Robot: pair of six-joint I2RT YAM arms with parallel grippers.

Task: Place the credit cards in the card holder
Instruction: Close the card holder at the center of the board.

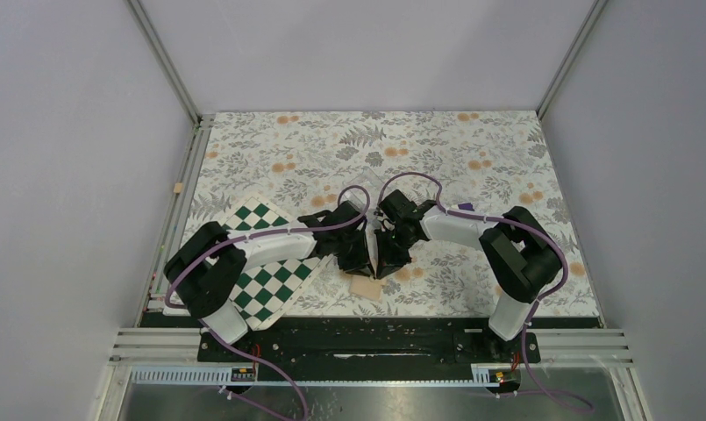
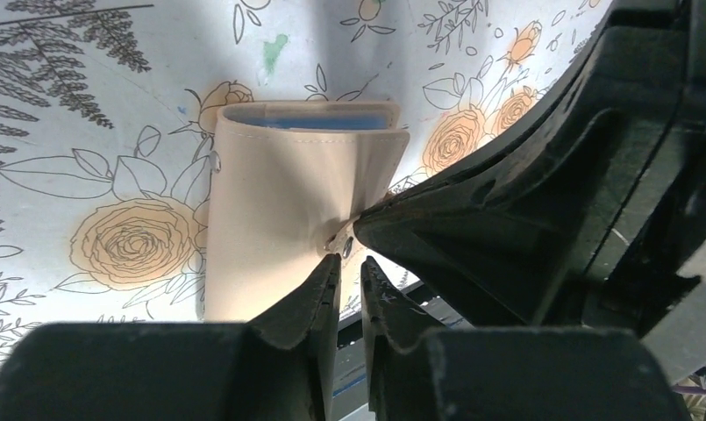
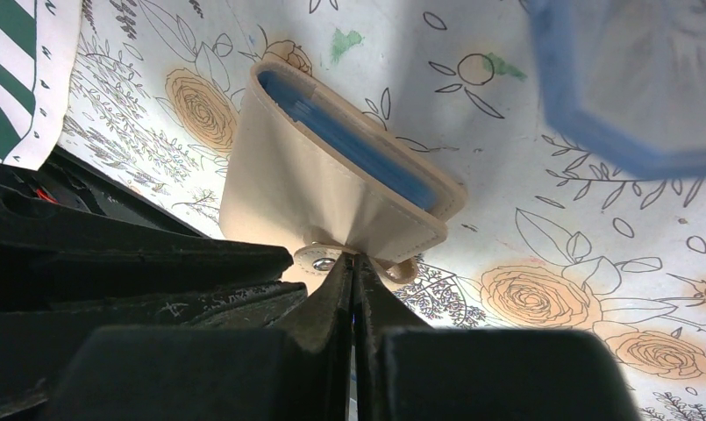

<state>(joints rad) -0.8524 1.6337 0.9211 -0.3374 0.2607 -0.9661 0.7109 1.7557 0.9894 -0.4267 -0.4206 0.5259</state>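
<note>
Overhead, two black arms meet over a tan wallet (image 1: 367,287) lying at six o'clock on the flowered table (image 1: 472,149), near the front edge. The left arm reaches in from eight o'clock, above a green-and-white board (image 1: 279,263); the right arm reaches in from four o'clock.

Seen from the right wrist, the right gripper (image 3: 353,267) has its fingers pressed together on the wallet's snap tab (image 3: 317,259). That corner is pulled up, so the pocket gapes toward twelve o'clock and shows its blue lining (image 3: 349,145).

From the left wrist, the left gripper (image 2: 349,272) has its fingers a narrow slit apart, tips just below the tab. Nothing shows between them.

No dark cards show in any view. Whether any sit inside the pocket cannot be told.

Risks, as a judgement:
- The right pinch is on a thin, soft tab, so a pull could slip it free and let the pocket fall shut.
- Pulling too hard could drag or lift the light wallet rather than open it.
- The two grippers sit almost touching, so a small sideways move could knock them together or dislodge the hold.
</note>
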